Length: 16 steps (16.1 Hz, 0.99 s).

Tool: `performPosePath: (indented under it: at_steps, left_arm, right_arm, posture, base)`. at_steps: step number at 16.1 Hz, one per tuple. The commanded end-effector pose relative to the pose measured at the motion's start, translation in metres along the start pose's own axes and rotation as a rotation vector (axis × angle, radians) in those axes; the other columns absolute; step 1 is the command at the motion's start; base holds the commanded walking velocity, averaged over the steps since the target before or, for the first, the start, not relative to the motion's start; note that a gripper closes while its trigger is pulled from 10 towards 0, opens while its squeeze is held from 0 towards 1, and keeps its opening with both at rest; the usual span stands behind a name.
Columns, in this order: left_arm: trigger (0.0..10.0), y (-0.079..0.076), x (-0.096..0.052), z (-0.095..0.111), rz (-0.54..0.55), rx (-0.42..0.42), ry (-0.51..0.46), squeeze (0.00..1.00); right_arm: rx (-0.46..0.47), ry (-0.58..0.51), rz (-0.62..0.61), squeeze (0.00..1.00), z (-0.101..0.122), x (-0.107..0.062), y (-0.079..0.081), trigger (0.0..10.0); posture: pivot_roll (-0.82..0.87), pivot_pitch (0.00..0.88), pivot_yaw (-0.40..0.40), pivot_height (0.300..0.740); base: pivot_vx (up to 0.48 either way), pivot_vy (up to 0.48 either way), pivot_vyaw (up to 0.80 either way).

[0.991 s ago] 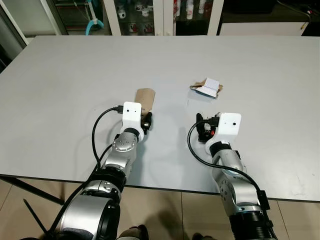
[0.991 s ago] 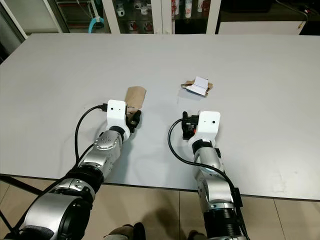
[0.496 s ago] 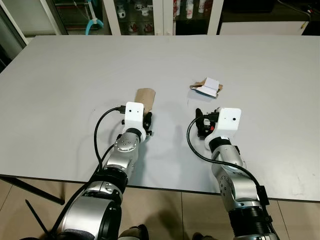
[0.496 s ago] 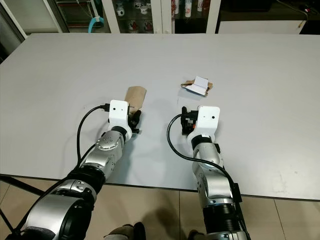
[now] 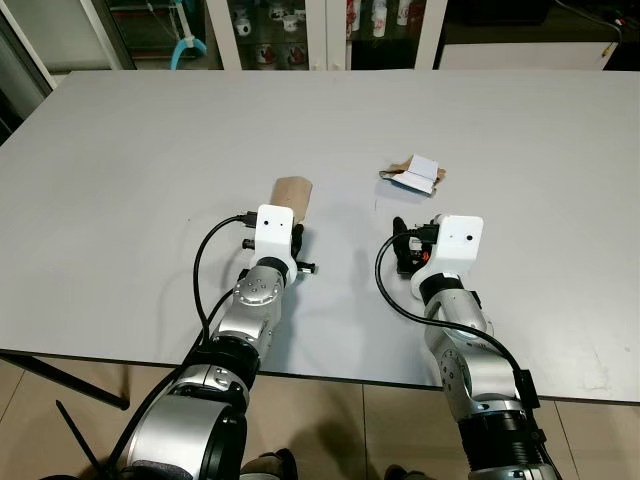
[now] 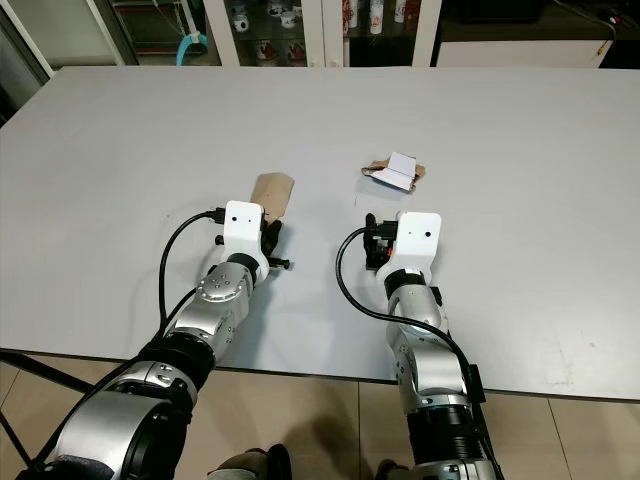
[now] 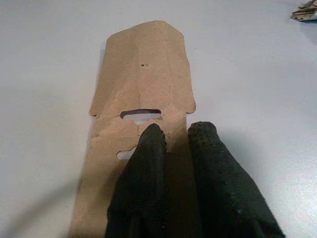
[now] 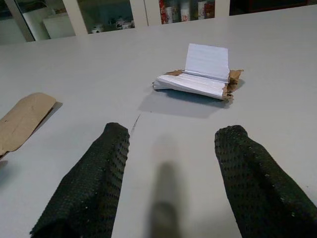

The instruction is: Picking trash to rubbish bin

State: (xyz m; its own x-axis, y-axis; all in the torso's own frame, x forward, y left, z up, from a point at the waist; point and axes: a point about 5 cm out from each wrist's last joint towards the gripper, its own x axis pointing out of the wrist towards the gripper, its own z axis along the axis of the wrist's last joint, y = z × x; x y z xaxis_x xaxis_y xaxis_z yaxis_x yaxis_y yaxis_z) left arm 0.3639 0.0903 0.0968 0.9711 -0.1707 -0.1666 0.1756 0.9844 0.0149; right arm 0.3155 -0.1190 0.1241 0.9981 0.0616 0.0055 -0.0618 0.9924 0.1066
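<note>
A flat brown cardboard piece [image 5: 293,192] lies on the grey table [image 5: 140,150], just ahead of my left arm. In the left wrist view my left gripper [image 7: 172,130] is slightly open, its two black fingers lying side by side on the near end of the cardboard [image 7: 143,74]. A folded white paper with torn brown edges [image 5: 413,174] lies further back to the right. My right gripper [image 8: 173,136] is open just above the table, pointing at the white paper [image 8: 198,79] from a short way off, with nothing between its fingers.
Glass-fronted cabinets [image 5: 330,25] holding bottles and mugs stand behind the table's far edge. The table's near edge [image 5: 340,378] runs under my forearms, with tiled floor [image 5: 330,430] below. Bare tabletop spreads to the left and far right.
My left wrist has turned and shifted slightly right over the cardboard's near end. My right arm rose and tilted a little, then held still. Both pieces of trash stayed in place.
</note>
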Motion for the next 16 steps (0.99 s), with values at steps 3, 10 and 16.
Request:
performPosePath:
  at_steps: [3, 10, 16]
  left_arm:
    - [0.0, -0.006, -0.003, 0.002, -0.012, -0.017, -0.063, 0.00]
    - [10.0, -0.014, -0.004, 0.055, -0.006, -0.066, -0.345, 0.00]
    - [10.0, -0.006, -0.006, 0.059, 0.065, -0.043, -0.337, 0.00]
  right_arm:
    - [-0.003, -0.009, -0.002, 0.00, 0.003, 0.003, 0.001, 10.0]
    - [-0.006, -0.012, -0.004, 0.00, 0.003, 0.006, 0.000, 10.0]
    - [-0.007, -0.018, -0.003, 0.00, 0.003, 0.007, 0.000, 10.0]
  posture:
    - [-0.02, 0.131, 0.081, 0.740]
    - [-0.02, 0.119, 0.082, 0.740]
    - [-0.01, 0.103, 0.085, 0.740]
  base:
    - [0.000, 0.000, 0.00]
    - [0.000, 0.000, 0.00]
    - [0.000, 0.000, 0.00]
